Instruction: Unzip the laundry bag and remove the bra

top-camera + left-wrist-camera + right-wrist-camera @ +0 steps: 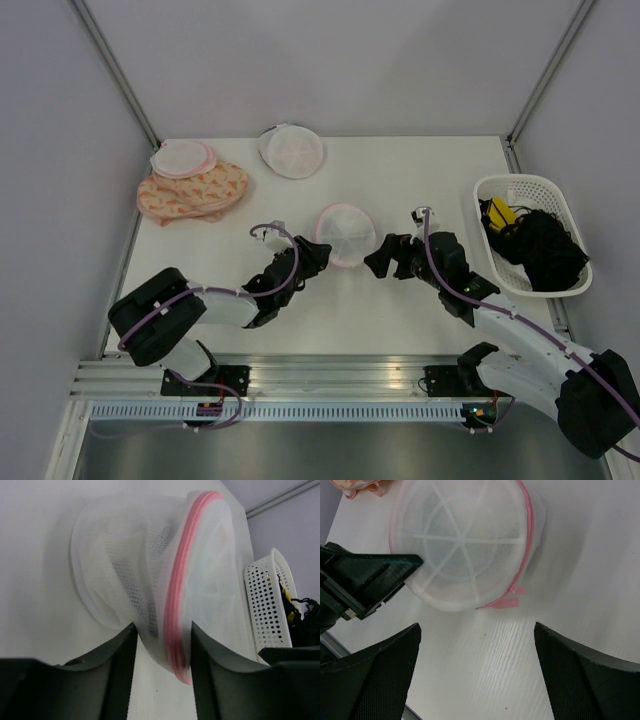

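The laundry bag [345, 233], a round white mesh case with a pink zipper rim, is held up above mid-table between both arms. My left gripper [322, 250] is closing on its left edge. In the left wrist view the bag [150, 560] dips between the two fingers, mesh against one and pink rim against the other, around my left gripper [162, 630]. My right gripper [380, 258] stands open just right of the bag, touching nothing. From the right wrist the bag [465, 545] is ahead of my right gripper [476, 627], its pink zipper tab [512, 597] pointing toward me. The bra is hidden.
A white basket [530, 185] holding dark garments stands at the right edge, also seen as the basket [265, 605] from the left wrist. A plain white round case [292, 150] lies at the back. A pink-edged case [182, 158] rests on orange patterned cloth [195, 192] back left.
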### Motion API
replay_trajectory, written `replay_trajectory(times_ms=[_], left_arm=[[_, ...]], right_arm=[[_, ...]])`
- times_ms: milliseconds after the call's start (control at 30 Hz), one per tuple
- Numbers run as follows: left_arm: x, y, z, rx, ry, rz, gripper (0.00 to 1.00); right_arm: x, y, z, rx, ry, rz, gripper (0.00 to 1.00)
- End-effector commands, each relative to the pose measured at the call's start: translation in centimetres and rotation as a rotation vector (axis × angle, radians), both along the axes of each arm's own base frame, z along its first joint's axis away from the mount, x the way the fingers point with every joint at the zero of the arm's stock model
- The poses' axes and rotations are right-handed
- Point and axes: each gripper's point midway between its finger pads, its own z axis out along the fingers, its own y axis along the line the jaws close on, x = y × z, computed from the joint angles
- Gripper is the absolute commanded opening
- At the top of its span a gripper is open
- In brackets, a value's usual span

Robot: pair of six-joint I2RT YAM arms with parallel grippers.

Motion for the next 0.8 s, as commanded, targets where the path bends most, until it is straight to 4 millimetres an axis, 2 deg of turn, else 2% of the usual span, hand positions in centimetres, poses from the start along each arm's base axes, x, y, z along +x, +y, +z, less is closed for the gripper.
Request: replay_trajectory(times_ms=[0, 33, 67, 100, 133, 167, 200, 233, 267, 333, 367, 500, 633, 767], left_arm=[[2.0, -0.2, 2.7, -0.019, -0.092, -0.036, 0.47], [2.1, -0.1, 2.8, -0.018, -0.094, -0.046, 0.35], [1.9, -0.4, 2.8, -0.022, -0.091, -0.086, 0.27], [2.3, 0.1, 2.6, -0.01, -0.084, -0.086, 0.2], [2.5, 0.3, 2.6, -0.009, -0.078, -0.098, 0.08], [2.2, 0.0, 2.4, -0.008, -0.066, -0.149, 0.02], [2.6, 0.7, 2.1, 0.0, -0.047, -0.146, 0.02], [2.6, 0.9, 2.0, -0.001, -0.037, -0.159, 0.02], [2.2, 0.3, 2.2, -0.01, -0.036, -0.229, 0.02], [2.6, 0.9, 1.8, -0.018, -0.012, -0.239, 0.02], [2.0, 0.3, 1.9, -0.029, -0.011, -0.3, 0.02], [1.4, -0.4, 2.3, -0.038, -0.006, -0.363, 0.02], [1.0, -0.9, 2.3, -0.036, 0.024, -0.396, 0.02], [0.8, -0.7, 2.8, -0.039, 0.026, -0.396, 0.02]], right_arm=[[-0.1, -0.1, 0.1, 0.0, -0.018, 0.001, 0.98], [-0.1, -0.2, -0.1, -0.005, -0.015, -0.006, 0.98], [0.0, -0.4, -0.1, -0.009, -0.014, -0.015, 0.98], [0.2, -0.7, -0.4, -0.021, -0.006, -0.037, 0.98], [0.2, -0.8, -0.5, -0.025, -0.002, -0.039, 0.98], [0.2, -0.9, -0.8, -0.032, 0.009, -0.044, 0.98], [0.1, -0.9, -1.0, -0.038, 0.018, -0.044, 0.97], [-0.1, -0.8, -1.3, -0.038, 0.027, -0.034, 0.96], [-0.2, -0.7, -1.8, -0.04, 0.039, -0.025, 0.93], [-0.5, -0.3, -2.2, -0.032, 0.042, 0.0, 0.89], [-0.8, 0.1, -2.4, -0.021, 0.052, 0.024, 0.87], [-1.1, 0.9, -2.9, -0.036, 0.06, 0.054, 0.79], [-1.0, 2.4, -3.0, -0.058, 0.067, 0.078, 0.78], [-0.5, 3.3, -3.9, -0.102, 0.074, 0.071, 0.77]])
